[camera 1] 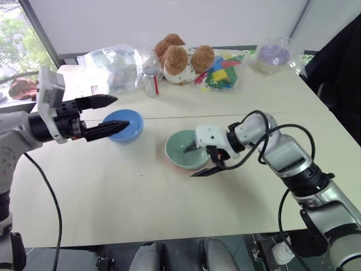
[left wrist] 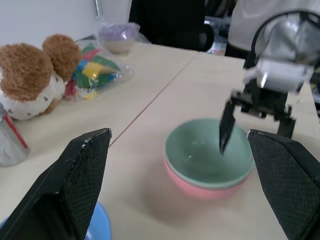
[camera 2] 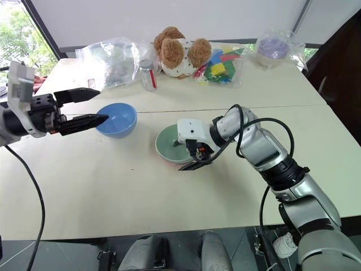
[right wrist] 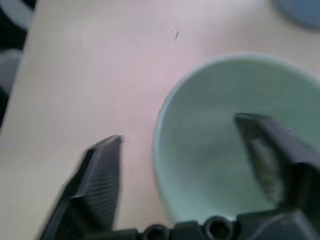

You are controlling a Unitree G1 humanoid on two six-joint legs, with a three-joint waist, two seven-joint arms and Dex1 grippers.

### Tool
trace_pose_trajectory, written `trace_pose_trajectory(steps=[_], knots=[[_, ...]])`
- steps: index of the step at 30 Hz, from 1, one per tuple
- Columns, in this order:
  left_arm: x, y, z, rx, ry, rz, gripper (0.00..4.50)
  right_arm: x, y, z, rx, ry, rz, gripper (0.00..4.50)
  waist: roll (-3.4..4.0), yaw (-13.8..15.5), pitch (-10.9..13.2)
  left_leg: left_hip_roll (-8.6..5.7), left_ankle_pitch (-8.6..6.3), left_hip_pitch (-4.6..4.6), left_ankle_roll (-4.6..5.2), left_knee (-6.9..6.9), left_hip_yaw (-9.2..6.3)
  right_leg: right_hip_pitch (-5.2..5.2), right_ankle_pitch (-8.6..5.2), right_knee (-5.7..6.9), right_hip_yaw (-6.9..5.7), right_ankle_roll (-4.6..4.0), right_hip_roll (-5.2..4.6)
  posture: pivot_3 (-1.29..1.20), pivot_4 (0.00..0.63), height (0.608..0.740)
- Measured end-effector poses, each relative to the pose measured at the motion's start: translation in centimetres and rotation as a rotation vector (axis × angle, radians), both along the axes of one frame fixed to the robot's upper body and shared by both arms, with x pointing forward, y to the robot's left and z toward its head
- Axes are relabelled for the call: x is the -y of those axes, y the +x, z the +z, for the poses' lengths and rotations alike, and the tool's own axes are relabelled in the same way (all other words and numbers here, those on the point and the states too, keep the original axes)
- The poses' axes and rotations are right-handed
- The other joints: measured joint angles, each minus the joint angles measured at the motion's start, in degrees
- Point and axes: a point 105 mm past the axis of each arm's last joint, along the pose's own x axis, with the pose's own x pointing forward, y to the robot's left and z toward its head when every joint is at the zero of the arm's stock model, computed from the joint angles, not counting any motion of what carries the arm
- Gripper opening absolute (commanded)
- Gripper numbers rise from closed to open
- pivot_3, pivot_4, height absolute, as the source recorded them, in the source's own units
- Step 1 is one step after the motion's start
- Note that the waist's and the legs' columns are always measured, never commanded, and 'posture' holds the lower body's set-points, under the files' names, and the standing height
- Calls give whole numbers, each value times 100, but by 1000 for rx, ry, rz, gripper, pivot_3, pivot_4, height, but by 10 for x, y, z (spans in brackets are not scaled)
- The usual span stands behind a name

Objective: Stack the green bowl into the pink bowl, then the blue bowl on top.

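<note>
Cream table [camera 1: 141,203] beneath white wall [camera 1: 169,22]

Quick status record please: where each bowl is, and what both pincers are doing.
green bowl: nested in the pink bowl
blue bowl: alone on the table, not yet stacked
right pincer: open, straddling the green bowl's rim
left pincer: open, empty, beside the blue bowl
next: stack the blue bowl

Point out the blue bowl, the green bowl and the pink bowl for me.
blue bowl [camera 1: 128,125]: left eye view, on its inner wall.
green bowl [left wrist: 200,152]: left wrist view, on its inside floor.
pink bowl [left wrist: 200,189]: left wrist view, on its outer wall beneath the green rim.
</note>
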Motion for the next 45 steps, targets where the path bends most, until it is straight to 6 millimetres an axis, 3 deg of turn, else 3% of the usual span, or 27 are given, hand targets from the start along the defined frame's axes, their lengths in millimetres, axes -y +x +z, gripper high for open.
trace_pose_trajectory(steps=[5, 12, 15, 24, 27, 33, 34, 36, 41, 45], knots=[[-12, 16, -11, 85, 162, 116, 4500, 18, 5, 69, 7, 279, -123, 4476, -2, 40, -2, -1, 0, 0, 1, -3, -3, 7, 0, -7, -3, 0, -5, 0, 150, 740], [-29, 49, -63, 21, 399, 139, 4500, 71, -5, 117, -82, 582, -303, 4476, -2, 41, -1, -2, -3, -2, 5, -7, 0, 4, 0, -8, -4, -1, -8, 0, 150, 740], [-29, 63, -78, 11, 477, 110, 4500, 84, -13, 124, -74, 625, -357, 4476, -3, 28, -2, -1, -8, -2, 14, -8, 3, 2, 0, -8, -4, -1, -8, 0, 150, 740], [-34, 93, -130, -58, 648, 77, 4500, 96, -26, 100, -69, 579, -474, 4476, -3, 23, -2, 0, -23, -3, 42, -4, 16, -2, 0, -5, -6, 1, 2, 0, 150, 740], [-33, 101, -134, -51, 668, 82, 3614, 101, -29, 100, -45, 576, -504, 4500, -4, 45, -2, 0, -25, -5, 47, -1, 15, -2, 1, -5, -7, 1, 2, 0, 150, 740], [-25, 109, -135, -40, 675, 48, 385, 109, -34, 98, -25, 564, -553, 4500, -7, 49, -3, -1, -28, -9, 51, 2, 15, -1, 1, -7, -8, 2, -1, 0, 150, 740], [-21, 109, -131, -24, 667, 33, 42, 112, -36, 97, -25, 565, -563, 4500, -8, 54, -3, -1, -28, -10, 51, 2, 13, -1, 1, -7, -10, 2, -1, 0, 150, 740], [-13, 109, -117, 1, 657, -23, 42, 120, -39, 94, -21, 539, -597, 4500, -7, 68, -4, -2, -28, -10, 51, 2, 14, -1, 1, -8, -11, 2, -1, 0, 150, 740], [21, 96, -106, -26, 595, -251, 42, 142, -45, 86, -19, 486, -671, 4500, -14, 69, 0, -2, -29, -12, 54, 6, 13, 1, 1, -9, -13, 2, 2, 0, 150, 740], [59, 86, -56, 100, 565, -428, 42, 149, -52, 78, -41, 458, -690, 4500, -14, 121, 0, -2, -29, -15, 54, 10, 11, 1, 1, -9, -12, 2, 3, 0, 150, 740]])
